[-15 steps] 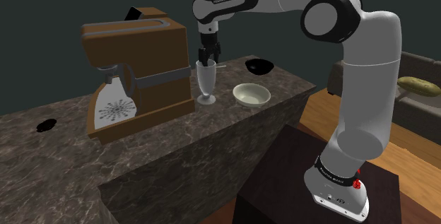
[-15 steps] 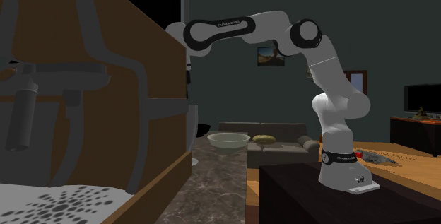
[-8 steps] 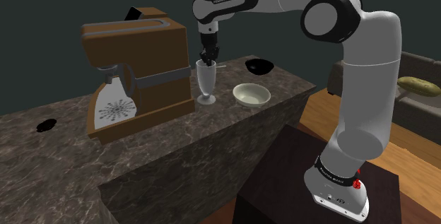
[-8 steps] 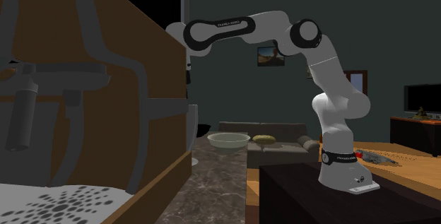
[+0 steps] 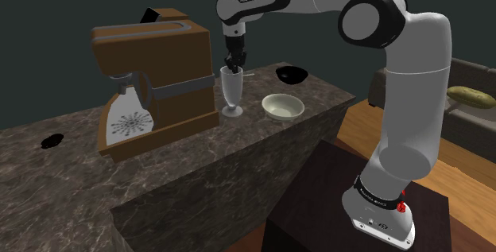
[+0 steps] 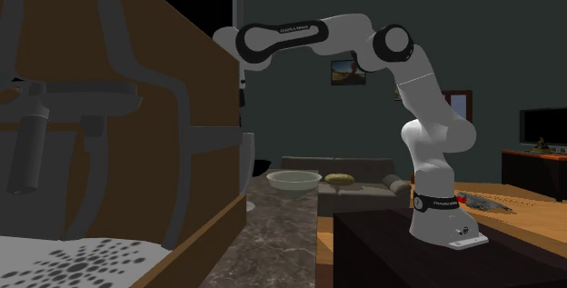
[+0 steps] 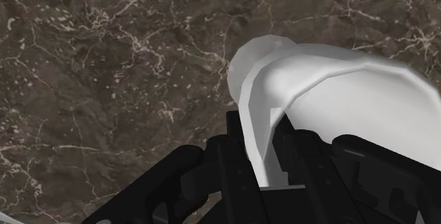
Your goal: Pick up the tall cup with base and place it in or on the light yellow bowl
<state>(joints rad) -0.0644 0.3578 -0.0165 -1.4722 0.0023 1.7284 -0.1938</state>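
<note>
Your gripper (image 5: 235, 60) hangs straight down over the tall cup (image 5: 231, 91). The wrist view shows it clenched on the rim, with one black finger (image 7: 233, 141) outside the pale wall and the other inside the mouth, so the wall is pinched between them. I judge the grasp to be made.

The cup stands upright on its stem and round base, on the dark marbled countertop (image 5: 334, 93). It is just beside the brown coffee machine (image 5: 171, 67), about midway between the counter's far edge and the edge facing the stand. From the shoulder view the base appears to sit on the stone, though the angle is too shallow to rule out a slight lift.

The light yellow bowl (image 5: 283, 116) is empty. It sits near the cup on the side away from the coffee machine and closer to the counter's stand-side edge. A small black bowl (image 5: 292, 74) lies toward the far corner, well apart from both.

The reach and the pinch look done. What remains for you is the lift, a short carry over the bowl's rim, the lowering and the release. A one-wall pinch on a tall, top-heavy cup may let it swing, so I would raise it gently.
</note>
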